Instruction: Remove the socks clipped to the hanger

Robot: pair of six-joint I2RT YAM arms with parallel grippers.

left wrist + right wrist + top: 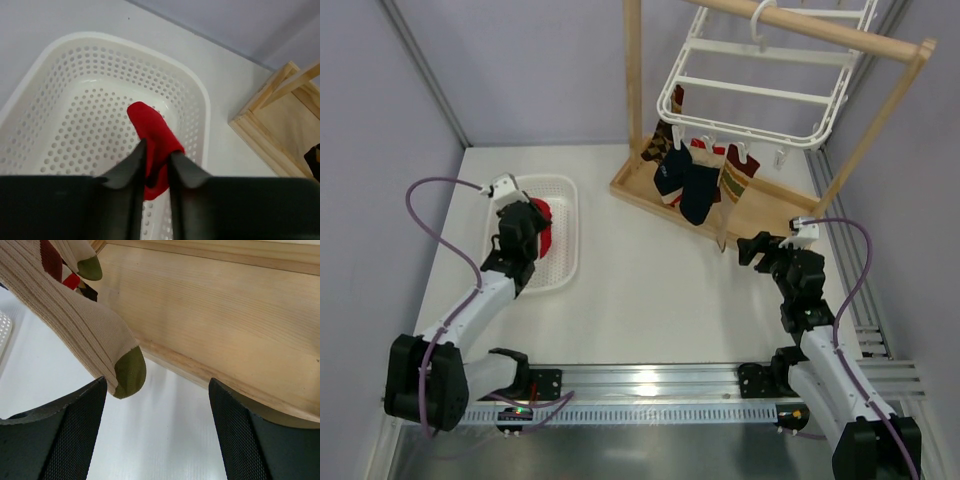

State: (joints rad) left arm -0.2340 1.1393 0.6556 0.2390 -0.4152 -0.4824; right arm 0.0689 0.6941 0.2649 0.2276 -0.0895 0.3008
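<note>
The white hanger [760,90] hangs from the wooden rail at the back right. Several socks [698,180] are clipped along its near rim: navy ones, an argyle one [660,140] and cream striped ones [738,175]. My left gripper [156,150] is above the white basket [75,100], starting to let go of a red sock [152,132] that dangles into it. My right gripper [157,385] stands open just below and to the right of a cream sock [75,325]; its green toe [130,372] hangs by the left finger and touches nothing.
The wooden stand's base board [225,315] lies right behind my right gripper [752,248], and its uprights rise at the back. The basket [565,235] sits at the left of the table. Grey walls close in both sides.
</note>
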